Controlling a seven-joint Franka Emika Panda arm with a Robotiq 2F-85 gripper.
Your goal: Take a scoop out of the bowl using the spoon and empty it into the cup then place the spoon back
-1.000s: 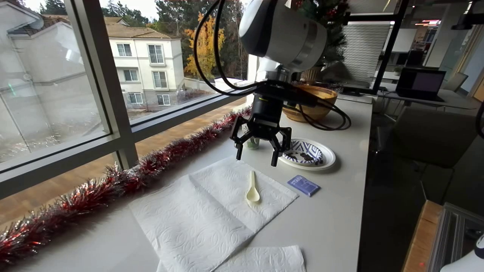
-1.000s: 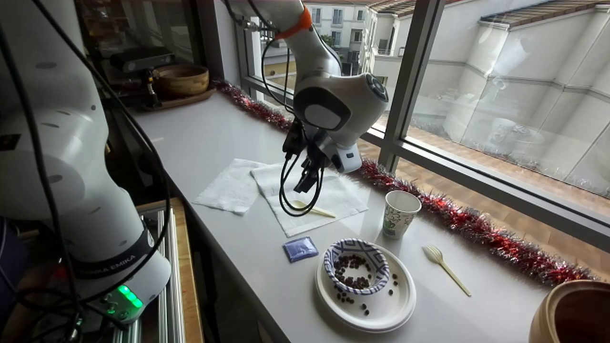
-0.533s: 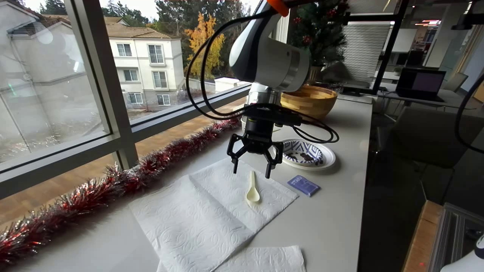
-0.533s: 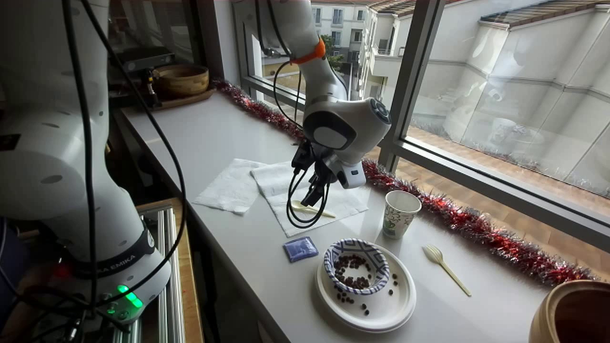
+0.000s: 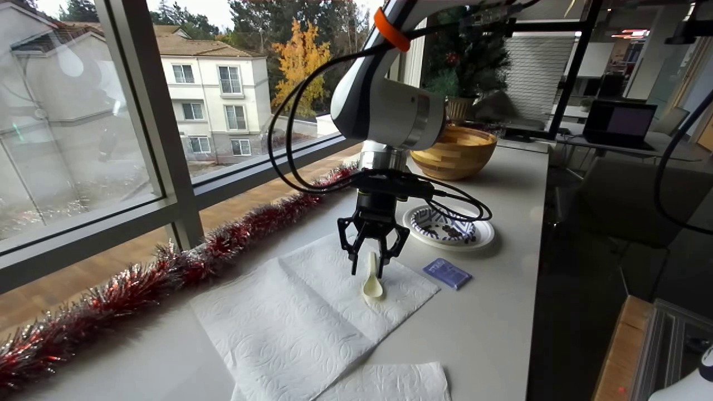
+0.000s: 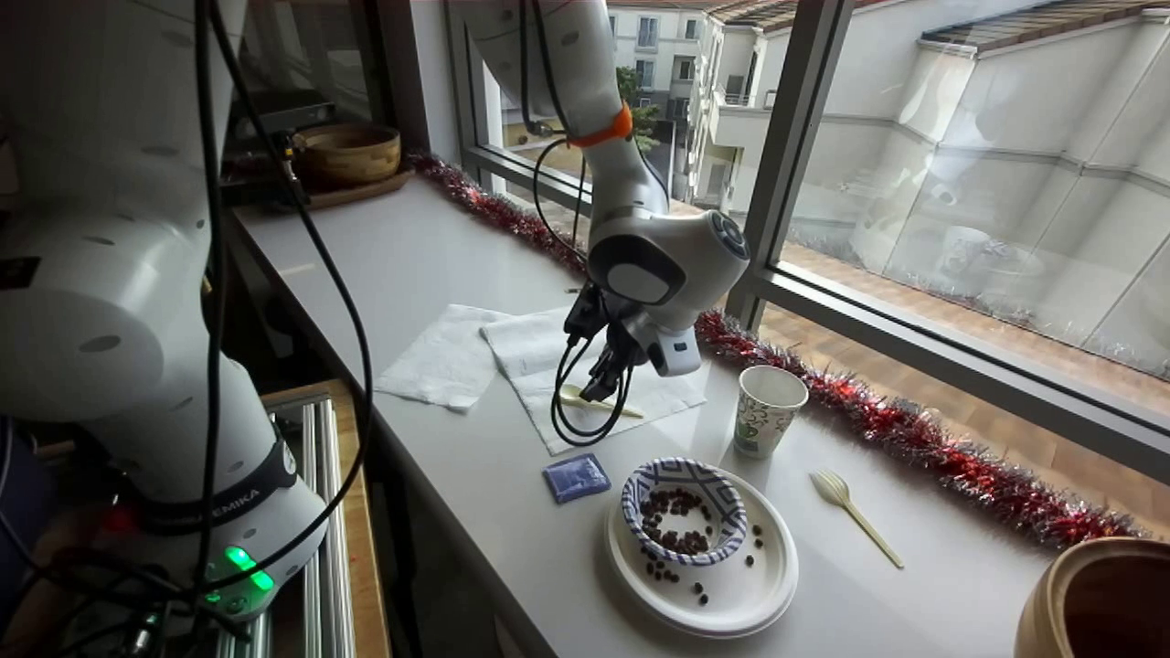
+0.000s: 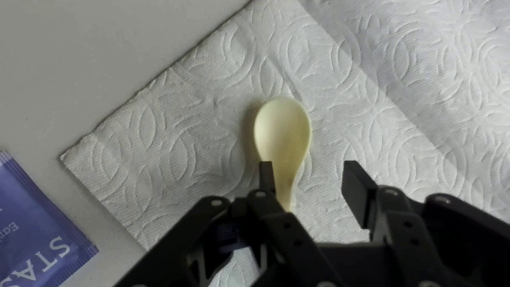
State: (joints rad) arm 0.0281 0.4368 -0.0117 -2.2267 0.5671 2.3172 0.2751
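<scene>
The pale yellow spoon (image 5: pixel 372 288) lies on a white paper towel (image 5: pixel 295 312). My gripper (image 5: pixel 367 273) stands above it, jaws partly apart. In the wrist view the spoon (image 7: pixel 283 127) shows below the gripper (image 7: pixel 308 181), close to the left finger (image 7: pixel 267 177), with a clear gap toward the right one; part of the handle is hidden behind the gripper. The patterned bowl (image 6: pixel 724 498), holding dark beans, sits on a white plate (image 6: pixel 777 585). Beside it stands the upright white cup (image 6: pixel 770 416) with greenish markings; the arm hides it in an exterior view.
A purple packet (image 6: pixel 578 478) lies between towel and plate. A pale fork (image 6: pixel 859 516) rests beyond the cup. A wooden bowl (image 5: pixel 454 159) stands farther along the table. Red and silver tinsel (image 6: pixel 877 420) runs along the window. Loose beans lie on the plate.
My gripper has come down and toward the spoon, and its jaws have drawn closer together. The spoon, bowl and cup have stayed where they were.
</scene>
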